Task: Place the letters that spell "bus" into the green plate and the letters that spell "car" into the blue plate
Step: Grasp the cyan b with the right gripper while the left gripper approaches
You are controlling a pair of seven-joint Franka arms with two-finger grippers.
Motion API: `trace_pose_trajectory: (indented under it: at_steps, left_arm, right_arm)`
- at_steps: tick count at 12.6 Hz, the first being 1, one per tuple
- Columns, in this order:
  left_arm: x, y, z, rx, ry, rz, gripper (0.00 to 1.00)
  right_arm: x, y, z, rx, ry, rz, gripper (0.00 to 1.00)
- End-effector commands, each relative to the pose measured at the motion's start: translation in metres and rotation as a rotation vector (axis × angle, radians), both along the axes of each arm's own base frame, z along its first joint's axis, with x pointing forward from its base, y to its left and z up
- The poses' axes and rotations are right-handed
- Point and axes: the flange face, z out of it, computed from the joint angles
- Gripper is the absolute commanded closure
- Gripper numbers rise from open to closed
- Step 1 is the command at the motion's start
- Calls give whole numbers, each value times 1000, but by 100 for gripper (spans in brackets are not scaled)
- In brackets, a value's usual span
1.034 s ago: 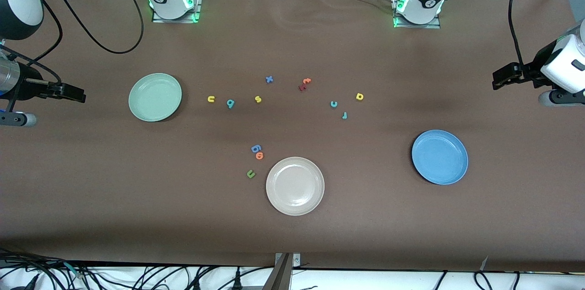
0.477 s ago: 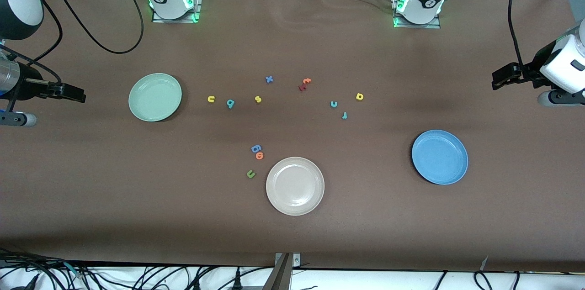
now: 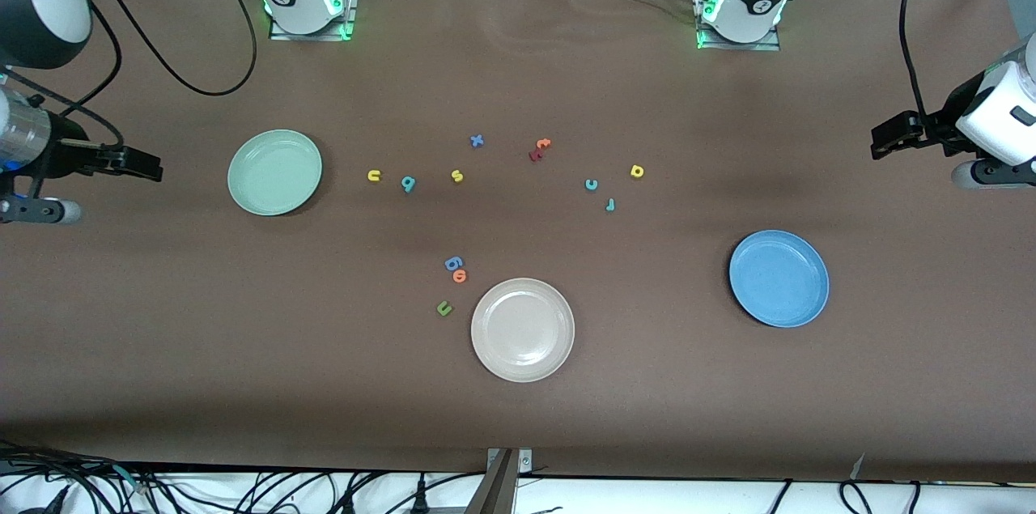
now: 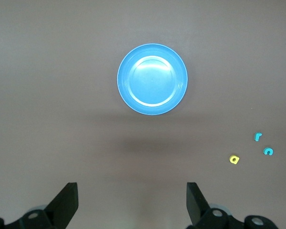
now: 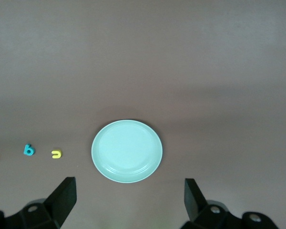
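The green plate [image 3: 274, 172] lies toward the right arm's end, with the yellow "u" [image 3: 374, 175], teal "b" [image 3: 408, 184] and yellow "s" [image 3: 457, 176] in a row beside it. The teal "c" [image 3: 592, 184], teal "r" [image 3: 610, 205] and yellow "a" [image 3: 637, 171] sit mid-table. The blue plate [image 3: 779, 278] lies toward the left arm's end. My right gripper [image 3: 144, 166] hangs open and empty over the table's end by the green plate [image 5: 127, 150]. My left gripper [image 3: 889, 135] hangs open and empty over the other end, looking at the blue plate [image 4: 152, 79].
A beige plate [image 3: 522, 329] sits nearest the front camera. Beside it lie a blue letter [image 3: 453, 263], an orange letter [image 3: 460, 276] and a dark green "u" [image 3: 443, 307]. A blue "x" [image 3: 477, 141] and red and orange letters [image 3: 539, 148] lie farther back.
My right gripper has shifted a little toward the green plate. The left arm, the letters and the plates have not moved.
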Motion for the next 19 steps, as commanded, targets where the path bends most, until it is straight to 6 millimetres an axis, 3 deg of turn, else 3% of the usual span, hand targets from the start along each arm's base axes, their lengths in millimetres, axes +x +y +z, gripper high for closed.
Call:
trace_pose_trajectory:
  at_steps: [1, 5, 8, 12, 15, 19]
  left_arm:
    - [-1, 0, 0, 17, -7, -21, 0]
    - [0, -1, -1, 17, -5, -22, 0]
    - [2, -7, -5, 18, 2, -32, 0]
    - [3, -10, -2, 18, -7, -38, 0]
    - [4, -6, -1, -2, -10, -18, 0]
    - [6, -14, -8, -1, 4, -41, 0]
  right_arm:
    - [-1, 31, -7, -23, 12, -44, 0]
    - [2, 97, -47, -34, 55, -78, 1]
    - [-7, 124, -100, 24, 86, -169, 1]
    - [-53, 185, -175, -35, 129, -264, 1]
    - [-93, 220, -236, -43, 106, -326, 1]
    - [-132, 238, -294, -15, 36, -408, 1]
